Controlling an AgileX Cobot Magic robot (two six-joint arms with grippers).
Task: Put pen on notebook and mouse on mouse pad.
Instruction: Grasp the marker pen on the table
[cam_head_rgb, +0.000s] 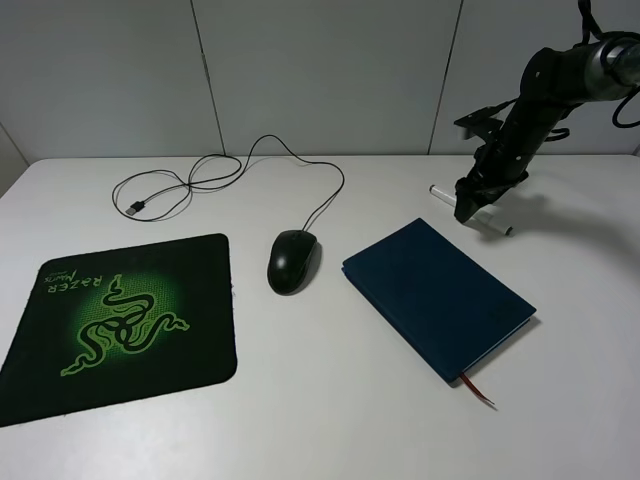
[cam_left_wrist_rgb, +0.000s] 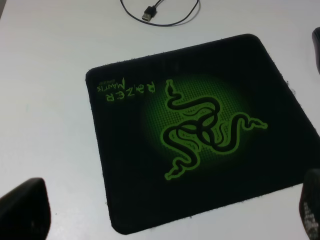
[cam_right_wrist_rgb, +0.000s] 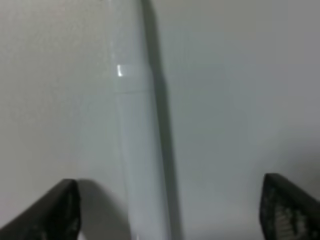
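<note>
The white pen (cam_head_rgb: 495, 224) lies on the table behind the navy notebook (cam_head_rgb: 437, 297), partly hidden by my right gripper (cam_head_rgb: 472, 205). That gripper hangs low over the pen and is open. In the right wrist view the pen (cam_right_wrist_rgb: 140, 150) runs between the two spread fingertips (cam_right_wrist_rgb: 60, 210), apart from both. The black mouse (cam_head_rgb: 293, 260) rests on the table between the notebook and the Razer mouse pad (cam_head_rgb: 120, 320). My left gripper (cam_left_wrist_rgb: 167, 212) is open, high and short of the pad (cam_left_wrist_rgb: 200, 125), with nothing in it; it is out of the exterior view.
The mouse cable (cam_head_rgb: 220, 175) loops across the back of the table and ends in a USB plug (cam_head_rgb: 133, 208), also seen as the plug (cam_left_wrist_rgb: 150, 11) in the left wrist view. A reddish ribbon (cam_head_rgb: 480, 392) sticks out of the notebook's near end.
</note>
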